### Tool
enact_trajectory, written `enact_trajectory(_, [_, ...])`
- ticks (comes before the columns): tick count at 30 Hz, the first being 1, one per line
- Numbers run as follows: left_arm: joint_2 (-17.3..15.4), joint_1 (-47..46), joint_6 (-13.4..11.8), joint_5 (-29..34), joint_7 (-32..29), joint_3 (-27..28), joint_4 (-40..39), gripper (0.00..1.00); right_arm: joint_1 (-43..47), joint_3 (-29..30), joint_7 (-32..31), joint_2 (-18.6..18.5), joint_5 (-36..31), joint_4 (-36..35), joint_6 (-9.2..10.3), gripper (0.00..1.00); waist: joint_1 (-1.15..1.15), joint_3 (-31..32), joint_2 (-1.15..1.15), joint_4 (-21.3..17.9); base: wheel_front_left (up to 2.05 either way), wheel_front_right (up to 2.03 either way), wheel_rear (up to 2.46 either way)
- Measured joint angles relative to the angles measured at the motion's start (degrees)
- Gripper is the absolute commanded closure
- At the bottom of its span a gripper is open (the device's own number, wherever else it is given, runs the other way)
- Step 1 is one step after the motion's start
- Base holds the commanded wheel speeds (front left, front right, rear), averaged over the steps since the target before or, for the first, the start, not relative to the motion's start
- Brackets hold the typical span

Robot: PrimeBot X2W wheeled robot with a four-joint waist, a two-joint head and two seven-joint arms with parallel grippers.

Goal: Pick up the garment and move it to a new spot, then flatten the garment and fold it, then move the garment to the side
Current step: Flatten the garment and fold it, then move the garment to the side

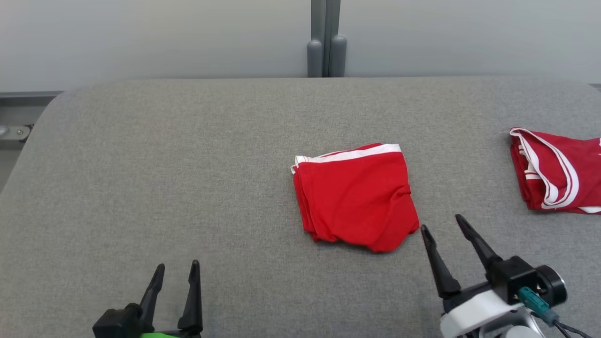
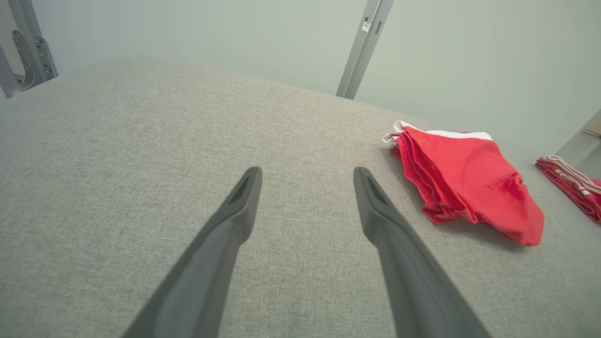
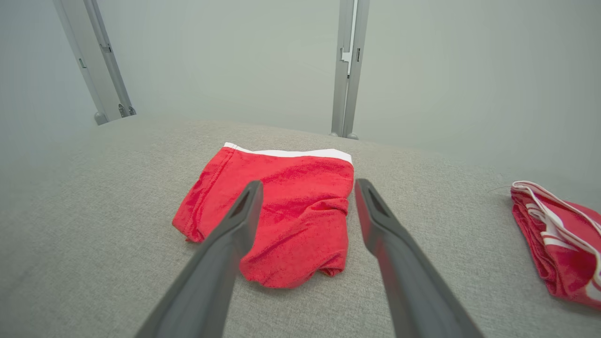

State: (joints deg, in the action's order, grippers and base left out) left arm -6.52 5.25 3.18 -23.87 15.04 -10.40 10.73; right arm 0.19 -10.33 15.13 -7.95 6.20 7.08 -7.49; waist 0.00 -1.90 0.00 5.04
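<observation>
The garment (image 1: 356, 197) is red with a white band along its far edge and lies folded near the middle of the grey table (image 1: 188, 164). It also shows in the left wrist view (image 2: 465, 180) and the right wrist view (image 3: 286, 211). My right gripper (image 1: 442, 223) is open just off the garment's near right corner, fingers spread and nothing between them; its own view (image 3: 307, 188) looks over the garment. My left gripper (image 1: 177, 266) is open at the lower left, well apart from the cloth, over bare table (image 2: 307, 173).
A second red garment with white stripes (image 1: 558, 171) lies folded at the table's right edge, also seen from the right wrist (image 3: 558, 239). A grey post (image 1: 326, 47) stands behind the table against the pale wall. Bare table spreads to the left.
</observation>
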Motion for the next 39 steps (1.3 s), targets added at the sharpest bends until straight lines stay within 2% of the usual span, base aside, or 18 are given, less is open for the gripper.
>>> enact_trajectory(8, [0.0,2.4,1.3,3.7,0.0,4.0,0.8,0.0,6.4,8.9,0.0,1.5,-2.6,-2.6,-0.01,0.0,0.0,2.5,0.0,-1.2,0.0,0.0,0.0])
enact_trajectory(14, [0.5,4.4,2.7,5.5,0.0,6.6,1.3,0.0,8.6,12.3,0.0,2.1,-2.6,0.0,-0.01,0.0,0.0,4.0,0.0,-1.8,0.0,0.0,0.0])
enact_trajectory(21, [1.8,4.8,3.6,6.4,0.0,7.3,1.3,0.0,9.2,14.1,0.0,2.4,-2.3,3.2,-0.01,0.0,0.0,5.0,0.0,-1.6,0.0,0.0,0.0])
enact_trajectory(25, [2.2,4.8,3.9,6.7,0.0,7.2,0.9,0.0,8.1,15.2,0.0,3.7,2.1,4.2,-0.01,0.0,0.0,5.0,0.0,-1.6,0.0,0.0,0.0])
enact_trajectory(28, [2.6,4.8,4.0,6.8,0.0,6.5,0.9,0.0,3.9,12.4,-0.1,3.5,6.2,7.2,0.0,0.0,0.0,4.6,0.0,-1.5,0.0,0.0,0.0])
enact_trajectory(32, [2.9,4.3,4.1,6.8,0.0,4.9,1.0,0.0,-4.4,5.4,-11.3,-0.3,13.6,10.6,-0.04,0.0,0.0,3.7,0.0,-0.9,0.0,0.0,0.0])
enact_trajectory(36, [3.2,3.1,4.1,6.3,0.0,3.9,0.8,0.0,-12.9,1.9,-25.5,-4.6,21.0,10.6,-0.03,0.0,0.0,2.4,0.0,0.1,0.0,0.0,0.0])
enact_trajectory(39, [3.3,1.8,4.1,6.1,0.0,3.2,0.8,0.0,-18.2,0.4,-33.9,-7.6,23.2,11.9,0.01,0.0,0.0,0.8,0.0,0.8,0.0,0.0,0.0])
